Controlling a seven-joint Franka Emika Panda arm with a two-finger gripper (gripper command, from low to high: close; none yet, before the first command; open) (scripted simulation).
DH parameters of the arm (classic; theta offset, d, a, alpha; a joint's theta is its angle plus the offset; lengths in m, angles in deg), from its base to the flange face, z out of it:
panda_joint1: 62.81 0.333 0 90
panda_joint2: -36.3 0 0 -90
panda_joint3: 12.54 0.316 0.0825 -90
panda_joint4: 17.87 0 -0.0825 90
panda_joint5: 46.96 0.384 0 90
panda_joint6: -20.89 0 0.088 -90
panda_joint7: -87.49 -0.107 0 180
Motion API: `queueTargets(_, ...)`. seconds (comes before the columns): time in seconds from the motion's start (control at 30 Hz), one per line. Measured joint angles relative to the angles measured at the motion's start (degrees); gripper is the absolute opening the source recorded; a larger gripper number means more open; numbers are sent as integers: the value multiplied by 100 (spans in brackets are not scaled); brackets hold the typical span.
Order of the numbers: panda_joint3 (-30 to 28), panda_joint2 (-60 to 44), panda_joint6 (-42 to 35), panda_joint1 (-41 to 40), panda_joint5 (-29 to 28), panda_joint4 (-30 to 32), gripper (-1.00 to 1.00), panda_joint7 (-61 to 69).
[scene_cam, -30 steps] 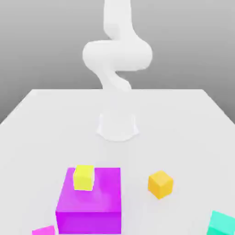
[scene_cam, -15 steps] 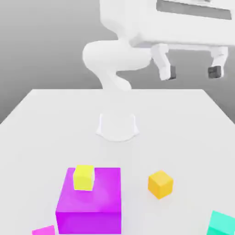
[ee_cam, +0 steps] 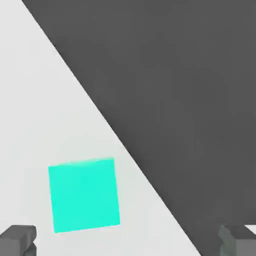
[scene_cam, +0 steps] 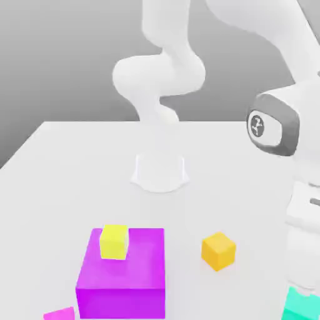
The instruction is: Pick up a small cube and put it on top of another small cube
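A small teal cube [scene_cam: 301,307] lies at the near right corner of the white table [scene_cam: 75,169], partly cut off by the picture's edge. My arm [scene_cam: 306,206] reaches down right above it at the exterior view's right. In the hand view the teal cube [ee_cam: 84,195] lies on the table close to the table's edge. My gripper [ee_cam: 127,242] is open; its two dark fingertips [ee_cam: 17,240] stand far apart with nothing between them. The cube lies off to one side of the gap's middle, near one fingertip.
A big magenta block [scene_cam: 123,275] stands at the front left with a yellow cube [scene_cam: 114,241] on top. An orange cube [scene_cam: 218,250] lies between it and the teal one. A small magenta piece [scene_cam: 59,314] sits at the bottom left. The robot's base [scene_cam: 160,172] is at mid-table.
The hand, which hung high at the upper right with fingers spread half a second ago, has come down at the exterior view's right over the teal cube. The cubes have not moved.
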State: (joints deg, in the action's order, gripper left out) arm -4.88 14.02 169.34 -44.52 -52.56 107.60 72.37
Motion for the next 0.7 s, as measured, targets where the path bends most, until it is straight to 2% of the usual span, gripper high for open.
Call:
queueTargets(0.13,-129,-832,577,149,-186,-156,0,-58)
queueTargets(0.17,-151,-944,660,168,-207,-179,-100,-69)
queueTargets(0.4,-145,-925,640,165,-201,-174,-100,-65)
queueTargets(0.53,-17,-220,93,51,-54,-19,-100,48)
queueTargets(0.7,-429,835,-303,-422,-97,590,-100,324)
